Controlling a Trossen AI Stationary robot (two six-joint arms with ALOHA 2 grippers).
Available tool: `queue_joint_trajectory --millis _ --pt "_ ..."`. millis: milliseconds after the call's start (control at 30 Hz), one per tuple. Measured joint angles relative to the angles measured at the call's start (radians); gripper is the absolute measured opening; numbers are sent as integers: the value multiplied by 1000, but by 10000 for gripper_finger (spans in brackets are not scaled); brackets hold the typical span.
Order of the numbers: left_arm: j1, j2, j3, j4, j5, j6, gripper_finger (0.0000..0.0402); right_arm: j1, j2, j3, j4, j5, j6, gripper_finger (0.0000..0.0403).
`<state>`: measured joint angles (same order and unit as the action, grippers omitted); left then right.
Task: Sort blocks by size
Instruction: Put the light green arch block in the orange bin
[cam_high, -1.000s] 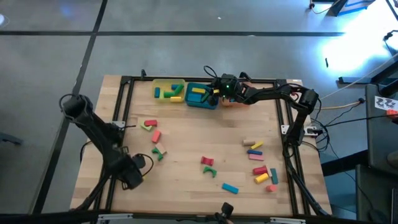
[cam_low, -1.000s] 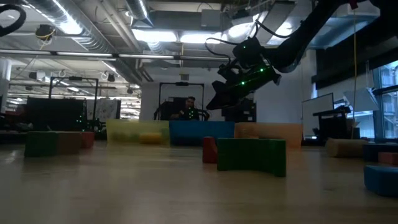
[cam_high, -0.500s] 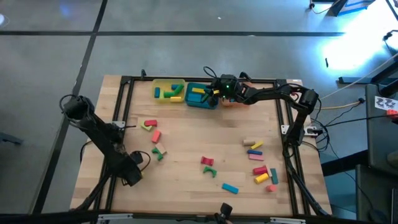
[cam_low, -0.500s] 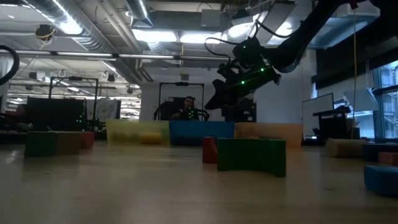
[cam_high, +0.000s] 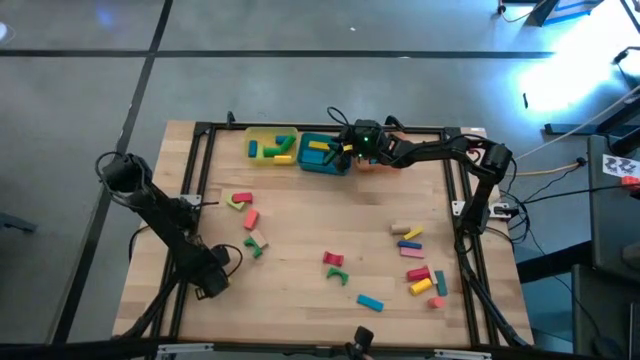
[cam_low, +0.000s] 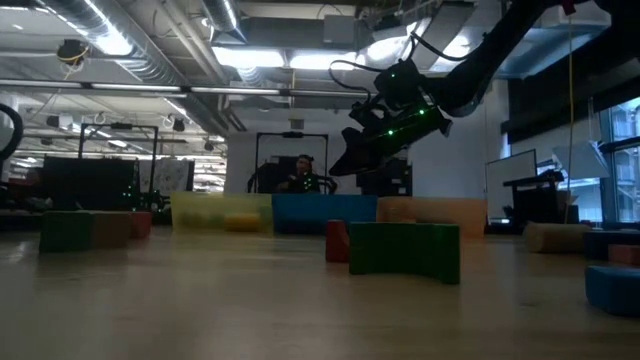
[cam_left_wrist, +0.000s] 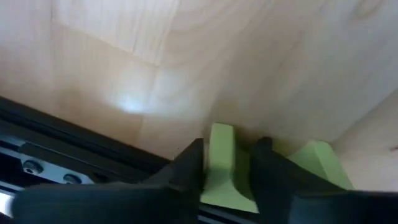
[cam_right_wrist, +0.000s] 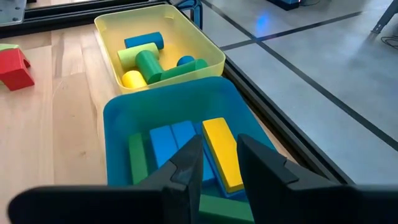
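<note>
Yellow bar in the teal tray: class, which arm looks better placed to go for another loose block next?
Probably the left. Its end effector sits low over the table, shut on a light green block. The right end effector, empty, hovers above the teal tray and yellow bar.

Dim, backlit low view under ceiling strip lights; overhead floor glare at upper right; soft, blurred left wrist close-up.

a wooden worktop (cam_high: 320, 215) edged by a black frame (cam_high: 205, 150). at its far edge sit a yellow tray (cam_right_wrist: 205, 53), a teal tray (cam_right_wrist: 118, 112) touching it, and an orange tray (cam_low: 435, 212).
</note>
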<state>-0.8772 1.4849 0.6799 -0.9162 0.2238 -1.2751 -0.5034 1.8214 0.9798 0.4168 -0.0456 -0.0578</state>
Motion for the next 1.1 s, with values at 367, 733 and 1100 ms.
queue_joint_trajectory --millis 367,733,1100 --pt "3 0 12 27 24 -59 31 0 -135 0 -13 0 0 101" --pt "98 -57 94 46 -24 -34 31 0 -354 0 -252 0 -2 101" --pt "338 -179 136 311 -379 214 31 0 -599 0 -581 0 -1 101"
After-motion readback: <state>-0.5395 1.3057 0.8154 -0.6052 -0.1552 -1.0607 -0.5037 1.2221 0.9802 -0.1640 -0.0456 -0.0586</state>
